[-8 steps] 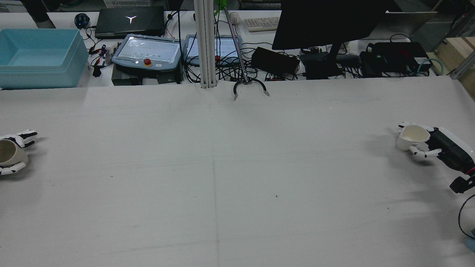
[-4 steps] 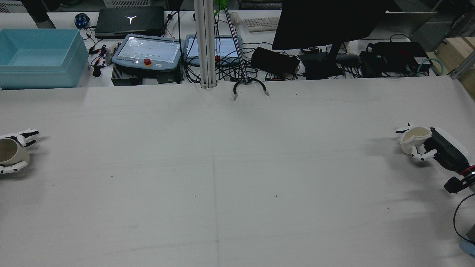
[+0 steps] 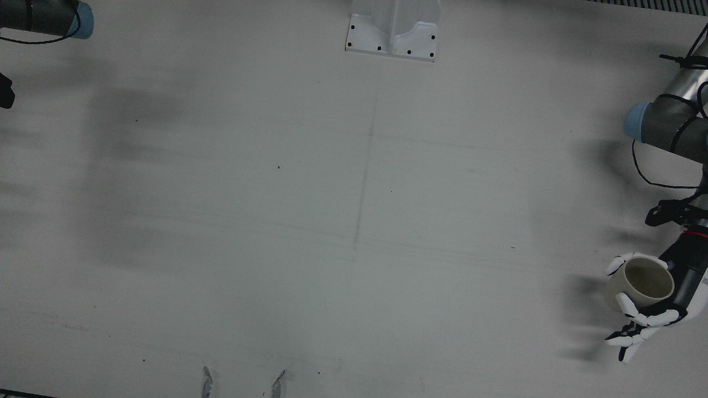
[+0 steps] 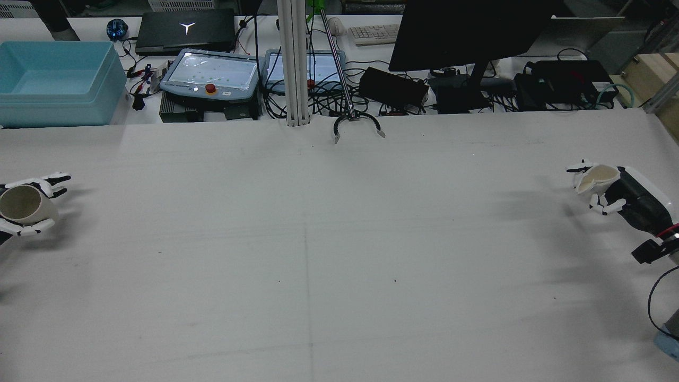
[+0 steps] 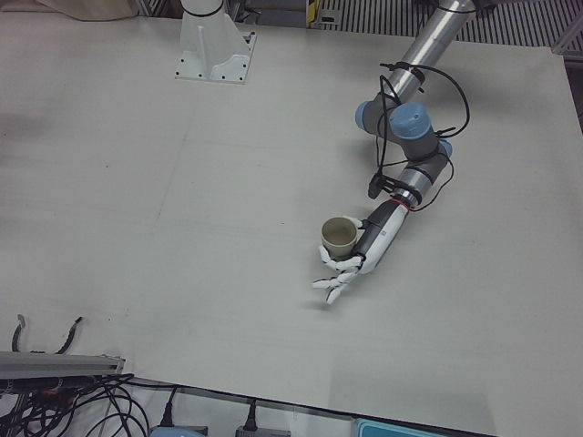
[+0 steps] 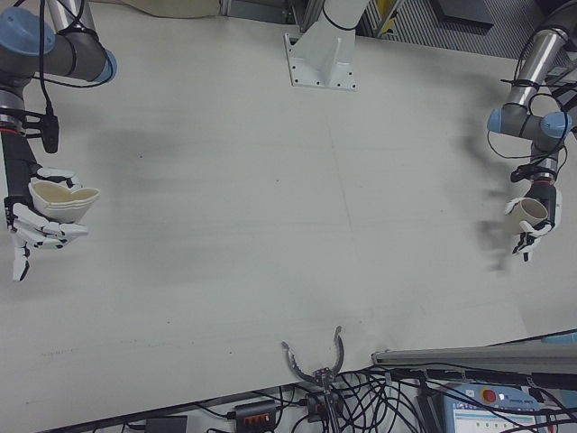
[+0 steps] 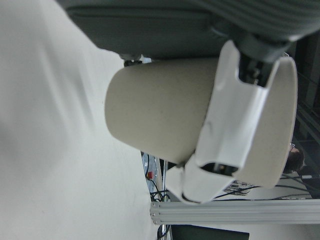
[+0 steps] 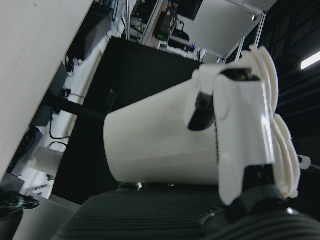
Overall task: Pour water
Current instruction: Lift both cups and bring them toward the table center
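Both hands are loaded and off the table [image 4: 318, 223]. Landmark: the white post base [image 3: 391, 33] at the table's robot-side edge, with one hand far out to each side of it near the table's side edges.

Left hand [image 4: 26, 209]: fingers [image 3: 644, 319] wrapped around a beige cup [image 3: 641, 283], mouth up and tipped slightly. Cup is held clear above the table; its shadow falls on the surface just beside it. The left hand view shows the fingers clamped across the cup wall near the rim.

Right hand [image 4: 610, 199]: fingers [image 6: 41, 233] grasping a white cup [image 6: 63, 200] with a wavy rim, tilted, also off the table.

Can't tell whether either cup holds water.
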Robot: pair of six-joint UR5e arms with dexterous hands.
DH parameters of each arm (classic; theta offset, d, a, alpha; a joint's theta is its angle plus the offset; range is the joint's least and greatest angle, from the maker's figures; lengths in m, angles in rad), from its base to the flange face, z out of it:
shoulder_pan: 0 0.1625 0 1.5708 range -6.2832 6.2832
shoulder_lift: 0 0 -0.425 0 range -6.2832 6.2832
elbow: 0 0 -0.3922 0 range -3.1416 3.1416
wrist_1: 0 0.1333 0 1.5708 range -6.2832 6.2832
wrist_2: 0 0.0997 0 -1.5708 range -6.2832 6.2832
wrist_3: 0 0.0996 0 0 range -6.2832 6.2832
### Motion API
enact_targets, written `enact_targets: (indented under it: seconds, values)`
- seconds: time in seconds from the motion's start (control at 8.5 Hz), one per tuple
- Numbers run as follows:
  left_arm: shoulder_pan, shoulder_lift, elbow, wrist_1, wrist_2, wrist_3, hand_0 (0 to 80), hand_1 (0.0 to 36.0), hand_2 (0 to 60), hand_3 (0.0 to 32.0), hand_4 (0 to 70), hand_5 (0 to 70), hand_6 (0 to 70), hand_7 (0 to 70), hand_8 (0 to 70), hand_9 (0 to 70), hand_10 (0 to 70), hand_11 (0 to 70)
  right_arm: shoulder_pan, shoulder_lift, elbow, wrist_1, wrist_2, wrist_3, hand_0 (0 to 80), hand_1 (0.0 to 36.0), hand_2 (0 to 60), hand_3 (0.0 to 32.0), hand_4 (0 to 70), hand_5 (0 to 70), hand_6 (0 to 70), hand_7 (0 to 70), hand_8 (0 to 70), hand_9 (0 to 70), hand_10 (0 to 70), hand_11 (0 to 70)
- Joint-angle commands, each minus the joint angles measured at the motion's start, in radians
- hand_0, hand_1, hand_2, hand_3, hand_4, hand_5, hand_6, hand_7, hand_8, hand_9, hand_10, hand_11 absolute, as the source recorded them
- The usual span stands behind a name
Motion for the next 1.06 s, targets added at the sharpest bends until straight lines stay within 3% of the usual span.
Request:
enact_targets:
  seconds: [0.0, 0.12, 0.24, 0.35, 0.59, 0.94]
  values:
    - [0.148, -0.198, -0.03, 0.17, -0.004, 0.001, 80.0, 36.0, 60.0, 0.0, 67.1, 70.0, 19.8, 20.7, 8.0, 5.2, 7.8, 14.9, 0.124, 0.197, 0.295, -0.479, -0.002, 0.009, 80.0, 36.0, 60.0, 0.0, 39.5, 20.0, 47.1, 70.0, 34.8, 48.3, 0.0, 0.0]
    - [0.206, -0.255, -0.028, 0.223, 0.0, 0.002, 80.0, 36.0, 60.0, 0.0, 67.1, 70.0, 20.1, 20.7, 8.3, 5.4, 7.8, 15.0, 0.125, 0.272, 0.329, -0.57, 0.001, 0.006, 80.0, 36.0, 60.0, 0.0, 43.7, 20.3, 50.0, 70.0, 35.1, 48.9, 0.0, 0.0]
    - [0.234, -0.324, -0.028, 0.28, 0.004, 0.004, 80.0, 36.0, 60.0, 0.0, 66.8, 70.0, 20.5, 20.8, 8.4, 5.4, 8.0, 15.2, 0.131, 0.329, 0.34, -0.62, 0.025, 0.0, 80.0, 36.0, 60.0, 0.0, 42.8, 20.4, 49.5, 70.0, 34.7, 48.3, 0.0, 0.0]
    - [0.266, -0.388, -0.03, 0.337, 0.006, 0.002, 80.0, 36.0, 60.0, 0.0, 67.4, 70.0, 21.5, 21.2, 8.6, 5.6, 7.9, 15.1, 0.131, 0.363, 0.384, -0.657, 0.053, -0.057, 80.0, 36.0, 60.0, 0.0, 50.6, 21.7, 55.0, 70.0, 36.8, 51.0, 0.0, 0.0]
    - [0.335, -0.561, -0.014, 0.449, 0.006, 0.001, 80.0, 36.0, 60.0, 0.0, 67.6, 70.0, 22.9, 22.2, 8.6, 5.4, 7.6, 14.5, 0.097, 0.418, 0.511, -0.686, 0.091, -0.321, 80.0, 36.0, 60.0, 0.0, 56.2, 21.8, 58.2, 70.0, 36.3, 51.1, 0.0, 0.0]
    - [0.335, -0.759, 0.019, 0.546, 0.006, -0.001, 80.0, 36.0, 60.0, 0.0, 69.9, 70.0, 25.1, 23.7, 8.9, 5.5, 7.3, 14.1, -0.122, 0.425, 0.613, -0.683, 0.248, -0.682, 80.0, 36.0, 60.0, 0.0, 59.2, 21.5, 59.2, 70.0, 34.0, 48.9, 0.0, 0.0]
